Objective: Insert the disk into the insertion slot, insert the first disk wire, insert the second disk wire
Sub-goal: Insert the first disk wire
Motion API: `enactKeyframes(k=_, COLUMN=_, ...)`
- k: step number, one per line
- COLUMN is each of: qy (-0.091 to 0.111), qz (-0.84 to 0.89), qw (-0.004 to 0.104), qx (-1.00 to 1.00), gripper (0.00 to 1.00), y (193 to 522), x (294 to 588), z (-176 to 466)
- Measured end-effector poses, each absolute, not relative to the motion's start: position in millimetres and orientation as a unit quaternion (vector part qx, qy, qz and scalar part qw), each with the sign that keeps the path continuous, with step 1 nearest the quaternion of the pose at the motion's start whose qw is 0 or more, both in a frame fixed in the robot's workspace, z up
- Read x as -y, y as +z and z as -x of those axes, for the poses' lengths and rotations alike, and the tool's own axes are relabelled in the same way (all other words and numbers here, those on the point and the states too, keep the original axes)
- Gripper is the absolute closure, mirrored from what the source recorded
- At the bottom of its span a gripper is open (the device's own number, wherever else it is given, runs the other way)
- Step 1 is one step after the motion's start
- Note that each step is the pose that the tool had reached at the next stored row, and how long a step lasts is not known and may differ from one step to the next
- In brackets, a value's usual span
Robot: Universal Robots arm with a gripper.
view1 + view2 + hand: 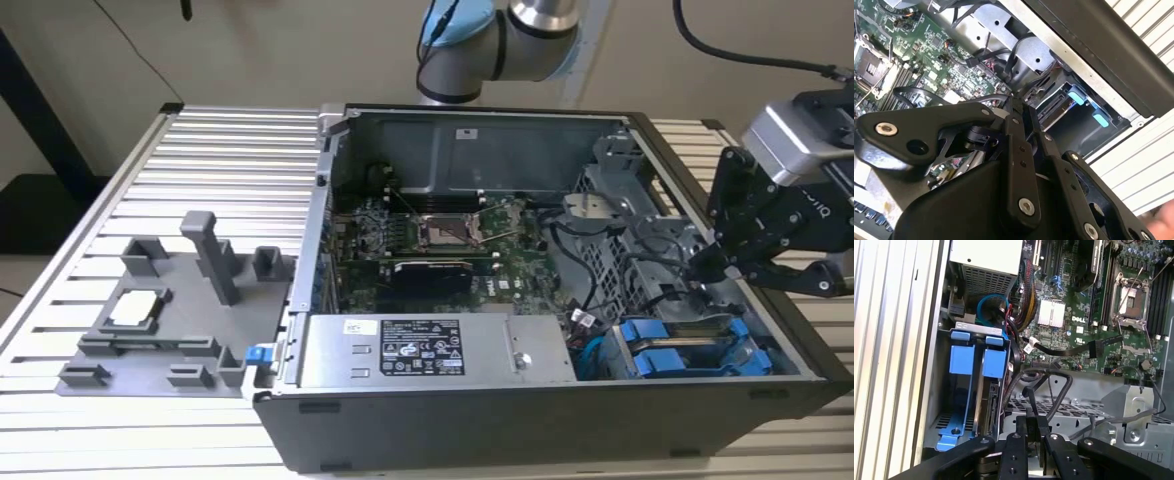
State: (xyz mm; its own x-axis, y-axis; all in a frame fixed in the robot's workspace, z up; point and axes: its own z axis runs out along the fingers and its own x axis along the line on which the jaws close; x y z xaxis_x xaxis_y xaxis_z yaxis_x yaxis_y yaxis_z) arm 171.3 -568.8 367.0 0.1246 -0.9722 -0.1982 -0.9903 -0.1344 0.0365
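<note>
My gripper [707,268] hangs inside the open computer case, at the exterior view's right, just above the drive cage. Its black fingers [1030,426] stand close together on a thin black disk wire [1029,395] that loops up and back down toward them; the same wire [971,98] runs to the fingertips in the second wrist view. The insertion slot [944,425] is a grey sheet-metal bay with two blue carriers [994,362]. A dark disk [986,410] sits inside it, and its connector end [1054,107] faces the gripper. Which of the two wires this is I cannot tell.
The motherboard [441,235] fills the case's middle, and the power supply [427,350] lies along its front. Loose black cables [601,270] run beside the cage. A grey plastic fixture tray [174,320] with upright posts stands on the slatted table at the exterior view's left.
</note>
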Motion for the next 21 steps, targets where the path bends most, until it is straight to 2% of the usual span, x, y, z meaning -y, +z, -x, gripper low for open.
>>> enactKeyframes(k=5, qy=0.077, qz=0.749, qw=0.051, qx=-0.656, gripper=0.81, y=366.0, x=568.8, z=-170.5)
enactKeyframes(k=10, qy=0.053, qz=0.751, qw=0.029, qx=-0.658, gripper=0.81, y=365.5, x=568.8, z=-168.6)
enactKeyframes(k=14, qy=0.032, qz=0.75, qw=0.022, qx=-0.661, gripper=0.81, y=364.4, x=568.8, z=-165.4)
enactKeyframes(k=21, qy=0.01, qz=0.741, qw=0.025, qx=-0.671, gripper=0.81, y=360.6, x=568.8, z=-162.7)
